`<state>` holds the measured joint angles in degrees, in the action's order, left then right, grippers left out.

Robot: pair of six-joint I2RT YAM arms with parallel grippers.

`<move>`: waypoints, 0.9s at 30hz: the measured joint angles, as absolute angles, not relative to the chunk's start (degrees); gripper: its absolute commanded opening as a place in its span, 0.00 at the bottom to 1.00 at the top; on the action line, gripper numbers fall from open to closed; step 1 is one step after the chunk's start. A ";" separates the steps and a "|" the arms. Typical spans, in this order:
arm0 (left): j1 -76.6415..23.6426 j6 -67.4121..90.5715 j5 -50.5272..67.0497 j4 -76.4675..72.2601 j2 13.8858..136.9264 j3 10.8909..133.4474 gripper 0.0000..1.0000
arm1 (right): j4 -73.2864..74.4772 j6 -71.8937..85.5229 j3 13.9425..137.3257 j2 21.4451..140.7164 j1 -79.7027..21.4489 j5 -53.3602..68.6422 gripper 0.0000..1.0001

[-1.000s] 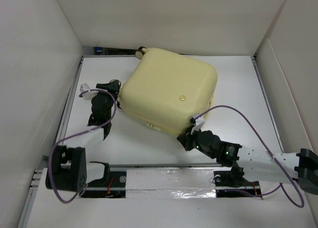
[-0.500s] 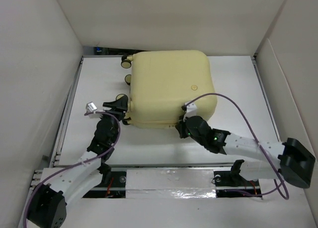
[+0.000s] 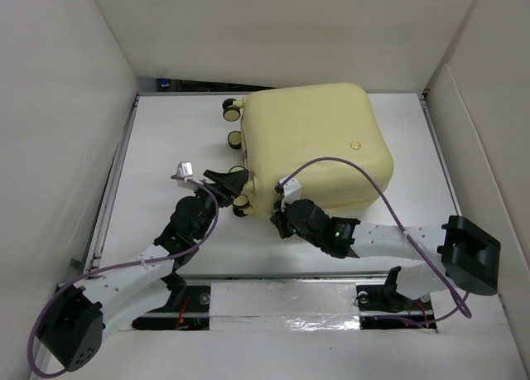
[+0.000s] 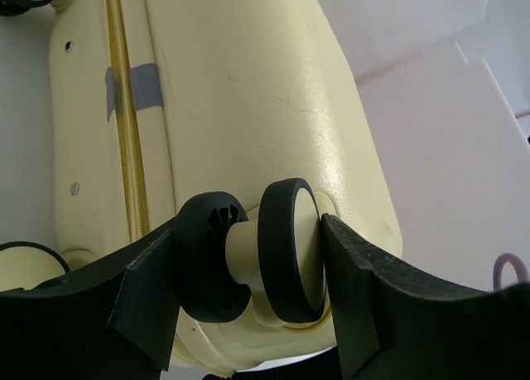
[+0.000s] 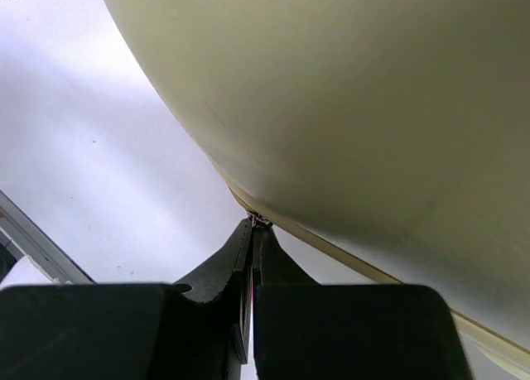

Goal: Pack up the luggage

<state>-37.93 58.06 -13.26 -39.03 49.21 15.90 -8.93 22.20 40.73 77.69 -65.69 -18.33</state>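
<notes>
Judging the luggage (image 3: 319, 140) stiff and slippery, I grip small parts: left pincer (image 4: 248, 260) clamps a wheel (image 4: 290, 247), right pincer (image 5: 252, 231) pinches the zipper tab (image 5: 262, 221).

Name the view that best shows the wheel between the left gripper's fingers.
Left wrist: the wheel sits close up between the left gripper fingers. Top external shows it tiny; right wrist shows only the luggage shell.

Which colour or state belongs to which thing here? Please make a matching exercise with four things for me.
Things:
1. luggage
2. left gripper
3. right gripper
4. cable on the right arm

Colour or state:
A. purple
B. pale yellow
C. shut at the seam
D. closed around a wheel

Pairs: 1-B, 2-D, 3-C, 4-A
</notes>
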 measured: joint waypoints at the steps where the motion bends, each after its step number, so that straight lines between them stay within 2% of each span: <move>1: -37.85 57.82 -12.51 -38.70 48.88 15.90 0.00 | -8.99 21.98 40.75 77.80 -65.67 -18.00 0.00; 5: -38.17 57.08 -11.05 -38.17 48.64 15.90 0.00 | -11.51 21.21 41.56 80.29 -65.60 -16.49 0.00; 11: -41.04 55.68 -16.86 -35.66 50.13 18.20 0.00 | -14.15 19.42 43.29 83.26 -65.71 -17.06 0.00; 12: -41.52 55.46 -17.54 -35.18 50.17 18.48 0.03 | -14.22 19.42 43.00 82.89 -65.71 -17.15 0.00; 13: -41.89 55.33 -17.82 -34.76 50.15 18.70 0.18 | -14.35 19.51 42.44 82.26 -65.69 -17.17 0.00; 14: -42.41 55.05 -17.78 -34.15 50.15 19.14 0.51 | -14.68 19.84 41.32 81.12 -65.69 -17.15 0.00; 17: -45.08 50.85 -14.72 -30.11 50.54 21.74 0.82 | -16.51 21.41 34.81 74.52 -65.60 -16.95 0.00; 21: -48.58 44.38 -9.89 -23.75 54.06 28.77 0.89 | -15.14 24.32 24.60 60.10 -65.21 -15.29 0.00; 27: -44.23 38.87 -8.29 -14.70 58.37 38.20 0.85 | -2.33 26.50 17.32 38.48 -61.60 -12.01 0.00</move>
